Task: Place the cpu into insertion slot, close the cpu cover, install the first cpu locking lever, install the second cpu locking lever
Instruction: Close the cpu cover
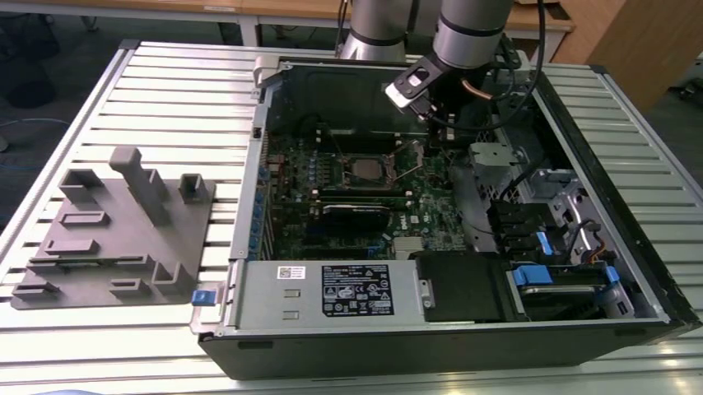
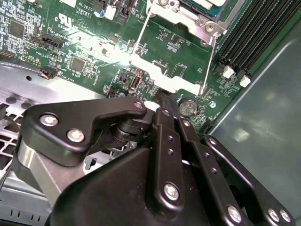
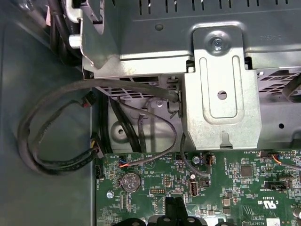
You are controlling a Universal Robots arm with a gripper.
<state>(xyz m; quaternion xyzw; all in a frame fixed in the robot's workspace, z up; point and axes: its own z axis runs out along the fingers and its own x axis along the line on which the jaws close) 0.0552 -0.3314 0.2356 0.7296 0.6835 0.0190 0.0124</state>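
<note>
Near the end effector [image 3: 175, 206], the seated cpu [image 1: 363, 170]

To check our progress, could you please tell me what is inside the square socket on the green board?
A flat grey square chip sits in the socket on the green board. The chip covers the socket's floor, so nothing beneath it can be seen.

Exterior view high over case [image 1: 439, 350]; both wrist views close on board [image 2: 174, 47] [image 3: 225, 188]

Black label [image 1: 356, 290] on the power supply [image 1: 275, 309]: print illegibly small.
</note>
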